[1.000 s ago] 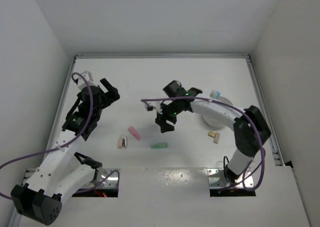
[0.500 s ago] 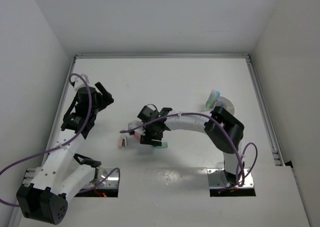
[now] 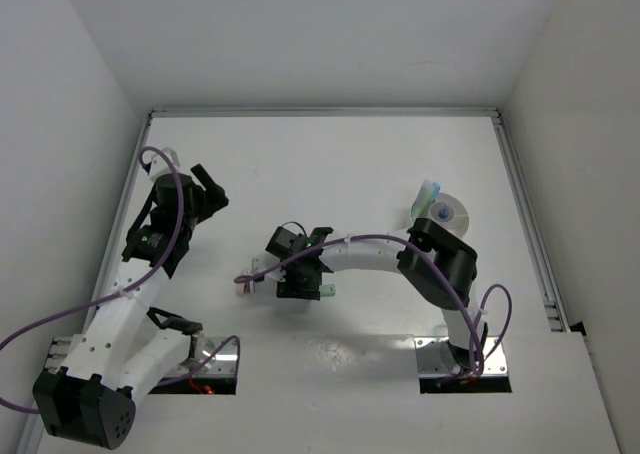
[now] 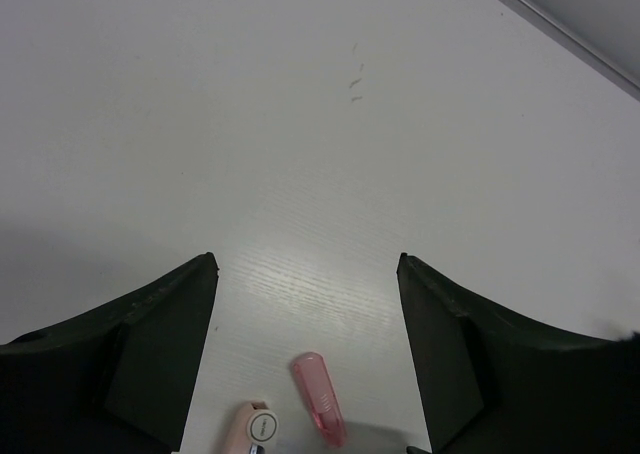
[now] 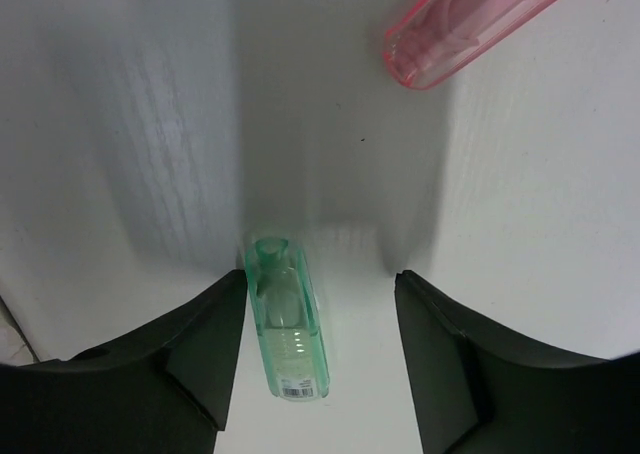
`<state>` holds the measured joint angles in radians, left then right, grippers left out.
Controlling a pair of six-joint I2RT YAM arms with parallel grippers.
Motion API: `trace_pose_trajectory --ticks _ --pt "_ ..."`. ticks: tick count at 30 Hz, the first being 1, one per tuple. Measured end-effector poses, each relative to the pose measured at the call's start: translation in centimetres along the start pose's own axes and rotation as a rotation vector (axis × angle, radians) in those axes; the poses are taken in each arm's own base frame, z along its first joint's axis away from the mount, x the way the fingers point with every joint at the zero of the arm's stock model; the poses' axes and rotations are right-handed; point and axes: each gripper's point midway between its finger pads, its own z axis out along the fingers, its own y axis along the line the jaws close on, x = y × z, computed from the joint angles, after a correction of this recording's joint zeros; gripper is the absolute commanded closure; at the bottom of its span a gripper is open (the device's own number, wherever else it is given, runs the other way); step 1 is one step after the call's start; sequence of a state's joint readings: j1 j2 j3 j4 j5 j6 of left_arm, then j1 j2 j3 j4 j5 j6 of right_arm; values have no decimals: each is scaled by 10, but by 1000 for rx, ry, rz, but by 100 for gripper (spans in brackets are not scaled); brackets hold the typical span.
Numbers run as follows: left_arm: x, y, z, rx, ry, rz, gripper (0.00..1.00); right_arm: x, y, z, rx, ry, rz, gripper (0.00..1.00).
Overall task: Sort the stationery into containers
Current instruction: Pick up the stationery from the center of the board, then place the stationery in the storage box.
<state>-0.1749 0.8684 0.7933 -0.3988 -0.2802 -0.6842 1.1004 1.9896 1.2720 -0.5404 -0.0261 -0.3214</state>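
Note:
A translucent green stick (image 5: 288,324) lies on the table between my right gripper's (image 5: 320,284) open jaws, close to the left finger and not gripped. In the top view that gripper (image 3: 300,286) is low over the green stick (image 3: 324,292). A clear pink stick (image 5: 470,19) lies just beyond it. My left gripper (image 4: 306,264) is open and empty, raised at the left (image 3: 205,189). It looks down on the pink stick (image 4: 320,399) and a pale pink piece (image 4: 250,429). The round white tub (image 3: 457,214) holds a blue-capped bottle (image 3: 428,192). The tan block is hidden.
The pale pink piece (image 3: 243,284) lies left of the right gripper. My right arm's elbow (image 3: 440,264) stands just in front of the tub. White walls enclose the table on three sides, with a rail (image 3: 525,214) along the right.
My right gripper has swept from the table's middle to the left and nearer, down over the green stick. My left gripper has shifted slightly left and has held still since.

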Motion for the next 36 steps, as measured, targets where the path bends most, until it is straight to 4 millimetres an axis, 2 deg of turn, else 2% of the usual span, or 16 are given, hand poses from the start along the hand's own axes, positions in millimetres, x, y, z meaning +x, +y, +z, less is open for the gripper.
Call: trace_pose_trajectory --ticks 2,4,5,6,10,13,16,19,21,24,26,27,30,31,33,36 --pt "0 -1 0 3 2 0 22 0 1 0 -2 1 4 42" --pt "0 0 0 3 2 3 22 1 2 1 -8 5 6 52" --pt "0 -1 0 4 3 4 22 1 2 1 -12 5 4 57" --pt "0 0 0 4 3 5 22 2 4 1 -21 8 6 69" --pt "1 -1 0 5 3 8 22 3 5 1 -38 14 4 94" --pt "1 -1 0 9 5 11 22 5 -3 -1 -4 15 14 100" --pt "2 -3 -1 23 12 13 22 14 -32 -12 168 14 32 100" --pt "5 -9 -1 58 30 20 22 20 -88 -56 451 -72 109 100" --pt "9 -13 -1 83 47 24 22 22 -136 -109 674 -172 203 100" --pt "16 -18 2 108 81 34 22 37 -199 -211 1015 -345 383 100" --pt "22 -20 5 119 106 42 22 64 -220 -272 1197 -428 498 100" --pt "24 -21 5 124 114 44 22 78 -223 -295 1261 -452 544 100" --pt "26 -23 5 140 127 49 22 124 -226 -338 1401 -473 664 100" --pt "27 -24 4 145 129 50 22 132 -227 -341 1418 -467 681 100" --pt "27 -25 4 154 133 52 22 163 -231 -345 1462 -421 745 100" --pt "28 -28 3 170 137 52 22 216 -234 -338 1490 -318 856 100"
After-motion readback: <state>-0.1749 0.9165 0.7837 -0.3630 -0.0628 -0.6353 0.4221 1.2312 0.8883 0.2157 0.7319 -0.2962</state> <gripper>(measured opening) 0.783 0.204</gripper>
